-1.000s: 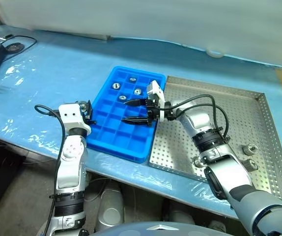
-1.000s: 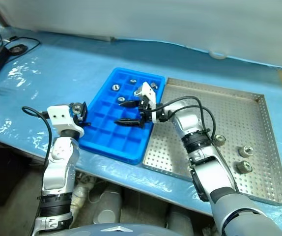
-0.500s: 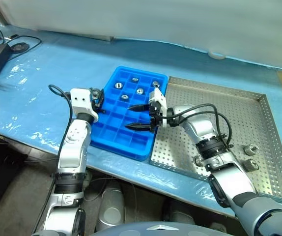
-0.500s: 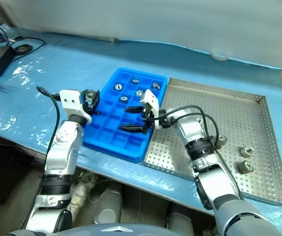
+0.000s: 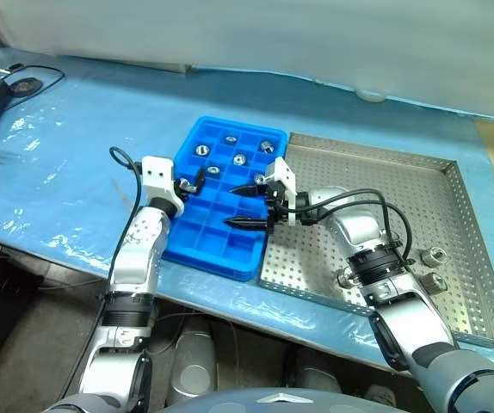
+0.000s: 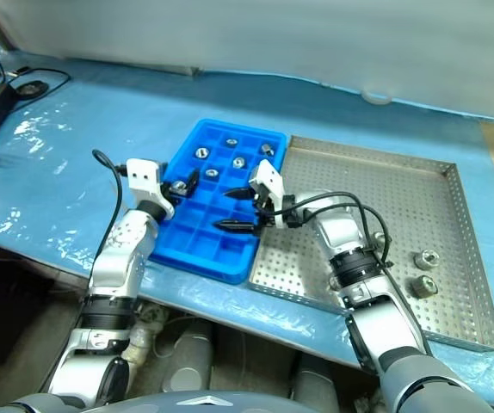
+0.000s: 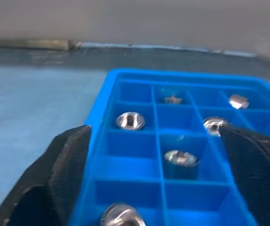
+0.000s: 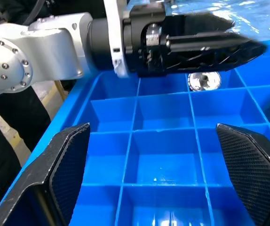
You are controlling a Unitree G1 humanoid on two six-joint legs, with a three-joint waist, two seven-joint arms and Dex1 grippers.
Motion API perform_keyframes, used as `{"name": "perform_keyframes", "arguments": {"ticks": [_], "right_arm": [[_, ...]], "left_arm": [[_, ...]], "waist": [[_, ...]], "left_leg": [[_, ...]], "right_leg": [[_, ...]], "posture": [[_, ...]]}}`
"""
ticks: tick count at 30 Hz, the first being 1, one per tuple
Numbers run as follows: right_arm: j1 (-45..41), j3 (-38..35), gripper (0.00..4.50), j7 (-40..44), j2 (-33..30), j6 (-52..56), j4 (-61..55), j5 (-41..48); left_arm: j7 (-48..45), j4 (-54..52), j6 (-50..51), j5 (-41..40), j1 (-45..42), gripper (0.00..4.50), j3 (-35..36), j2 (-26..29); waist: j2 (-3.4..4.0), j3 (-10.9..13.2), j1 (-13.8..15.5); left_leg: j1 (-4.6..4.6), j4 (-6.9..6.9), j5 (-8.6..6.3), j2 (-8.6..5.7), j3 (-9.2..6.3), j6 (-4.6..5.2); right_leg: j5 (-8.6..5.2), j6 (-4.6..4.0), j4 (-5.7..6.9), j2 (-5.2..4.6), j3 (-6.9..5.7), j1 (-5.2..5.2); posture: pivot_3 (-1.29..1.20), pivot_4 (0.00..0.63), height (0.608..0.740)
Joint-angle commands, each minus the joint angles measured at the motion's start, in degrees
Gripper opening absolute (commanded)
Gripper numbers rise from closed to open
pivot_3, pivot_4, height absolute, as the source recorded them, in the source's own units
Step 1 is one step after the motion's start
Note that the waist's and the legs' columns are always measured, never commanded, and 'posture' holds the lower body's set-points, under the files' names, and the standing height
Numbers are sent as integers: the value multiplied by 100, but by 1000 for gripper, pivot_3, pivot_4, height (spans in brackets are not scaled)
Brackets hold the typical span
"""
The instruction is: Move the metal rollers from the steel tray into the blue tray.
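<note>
Right gripper (image 5: 232, 206) hangs over the near right part of the blue tray (image 5: 221, 245). Its fingers are spread wide with nothing between them, unchanged from a second ago.

Level with it, the steel tray (image 5: 385, 189) lies against the blue tray's right side. At least two metal rollers (image 5: 434, 255) rest on its perforated floor, well to the right of the blue tray; a possible third is partly hidden beside the right arm.

Further back, the left gripper (image 5: 192, 181) now stands over the blue tray's left edge with its fingers apart. A second ago it was outside that edge, closed on a roller. The left wrist view shows a roller (image 7: 121, 215) lying low between the parted fingers, apparently in a left-column compartment.

Finding: this piece has just been released into the blue tray.

Beyond it, five more rollers sit in separate compartments of the blue tray's far rows.

Assessment: one transfer is complete and the task is well advanced but unfinished. The pieces still on the steel tray need collecting, and both grippers are free for that.
</note>
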Motion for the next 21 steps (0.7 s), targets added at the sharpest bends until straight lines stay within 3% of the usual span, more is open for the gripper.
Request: {"name": "perform_keyframes", "arguments": {"ticks": [1,6,12,21], "right_arm": [[94,-200,4500,-185,-95,47,-493,84],[549,-566,4500,-637,-370,450,-1312,259],[1747,-1325,4500,-1405,-951,1126,-2881,505],[3081,-2368,4500,-2453,-1273,1578,-4309,742]], "left_arm": [[-416,199,-384,-167,-401,4459,-126,-4],[-1232,1147,-635,-361,-1051,4459,-299,-52],[-2583,2939,-1140,-464,-2264,4459,-486,-205],[-2938,5711,-1892,-21,-3802,4459,-474,-732]], "waist": [[0,0,-41],[0,0,-231],[0,0,-619],[4,-3,-1319]], "left_leg": [[-1,0,1,0,0,-2],[-2,3,9,-3,1,-13],[6,5,16,-10,7,-18],[46,-6,3,-17,36,4]], "right_leg": [[0,0,0,0,0,0],[0,1,-1,-1,1,2],[2,3,-4,-3,11,11],[-1,7,-18,1,51,19]], "posture": [[224,150,740],[6,150,740],[-231,150,740],[-457,150,740]]}}
